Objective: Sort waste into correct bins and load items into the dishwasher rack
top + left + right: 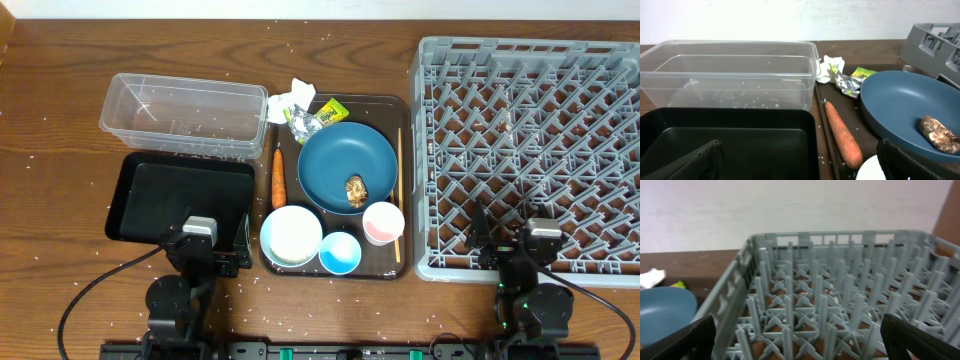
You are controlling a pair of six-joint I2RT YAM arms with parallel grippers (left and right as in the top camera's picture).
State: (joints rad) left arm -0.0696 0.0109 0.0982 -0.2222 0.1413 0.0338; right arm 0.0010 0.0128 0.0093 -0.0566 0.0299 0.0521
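Crumpled white paper [290, 100], a yellow-green wrapper [318, 115], a carrot [279, 178], a dark-blue plate [347, 165] with a brown lump [356, 190], a white bowl [291, 235], a light-blue cup [340, 252], a pink cup [383, 222] and chopsticks [399, 190] lie on a brown serving tray [385, 112]. The clear tub [185, 115] holds rice grains [755, 102]; the black tray [180, 195] is empty. My left gripper [200, 245] is open over the black tray's near edge [800, 162]. My right gripper [535, 245] is open at the grey rack's [530, 150] near edge [800, 340].
Rice grains are scattered over the wooden table. In the left wrist view the carrot [842, 140] lies between the black tray [730, 145] and the plate [900, 110]. The rack [840, 295] is empty of dishes.
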